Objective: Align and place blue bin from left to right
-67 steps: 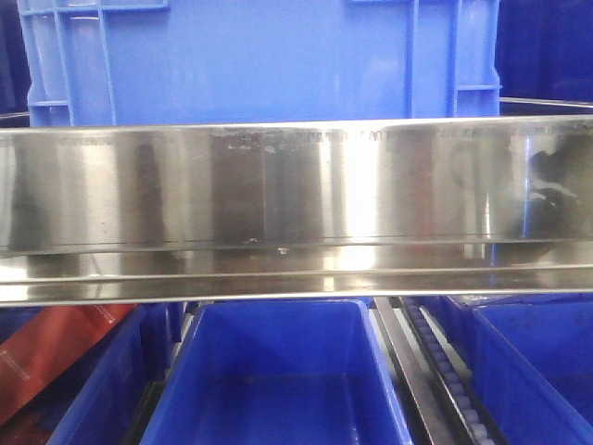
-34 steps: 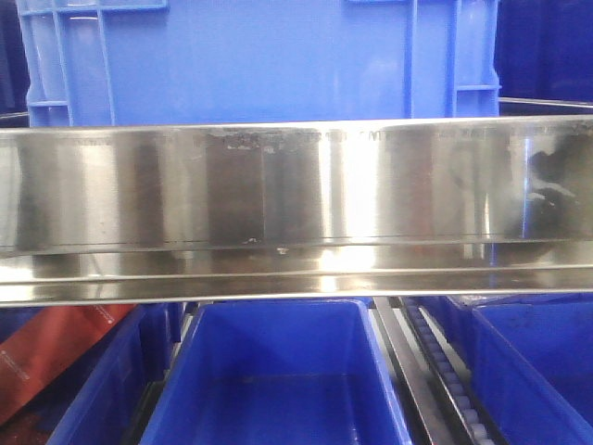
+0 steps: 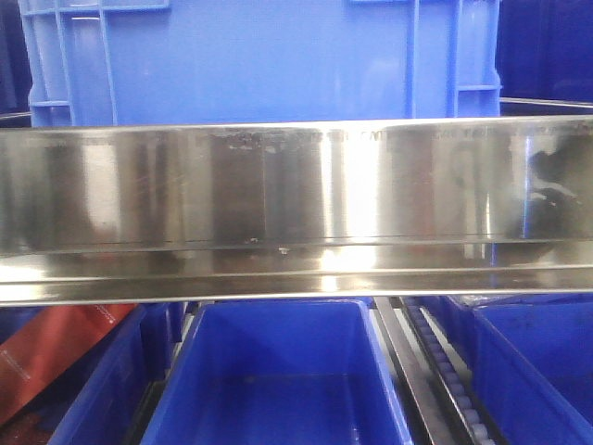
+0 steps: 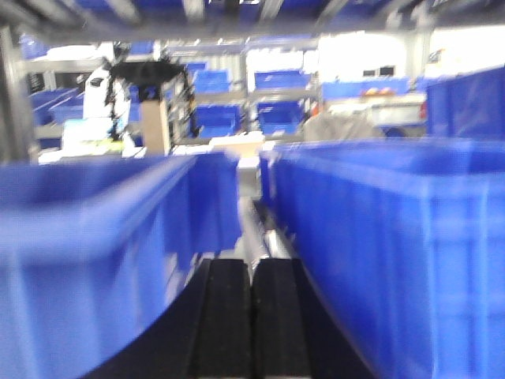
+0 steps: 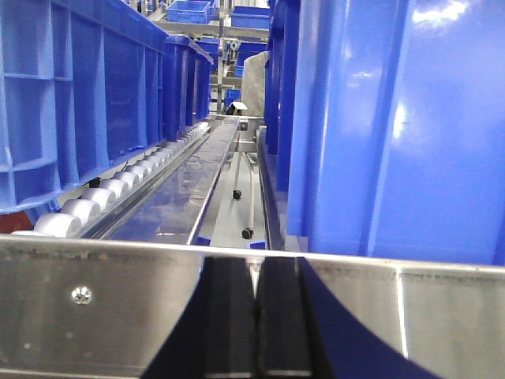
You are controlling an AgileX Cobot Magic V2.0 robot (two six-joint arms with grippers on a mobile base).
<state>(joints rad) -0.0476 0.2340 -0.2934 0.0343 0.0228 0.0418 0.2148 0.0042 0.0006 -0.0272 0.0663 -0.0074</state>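
The blue bin (image 3: 259, 60) stands on the upper shelf behind a steel rail (image 3: 296, 185), and its ribbed corners show at both ends. Neither gripper appears in the front view. In the blurred left wrist view my left gripper (image 4: 252, 264) is shut with nothing held. It points into the narrow gap between two blue bin walls, one on the left (image 4: 87, 260) and one on the right (image 4: 394, 253). My right gripper (image 5: 254, 264) is also shut and holds nothing. It sits low in front of the steel rail (image 5: 95, 300), facing the gap between a ribbed blue bin (image 5: 79, 95) and a smooth blue wall (image 5: 394, 118).
Darker navy tubs (image 3: 278, 371) sit on the lower level beneath the rail, with a red object (image 3: 56, 348) at the lower left. Roller tracks (image 5: 102, 193) and a steel channel (image 5: 197, 181) run away between the bins. More shelves of blue bins (image 4: 276, 103) stand far behind.
Only the reflections on the steel rail shift slightly. The blue bin stays where it was.
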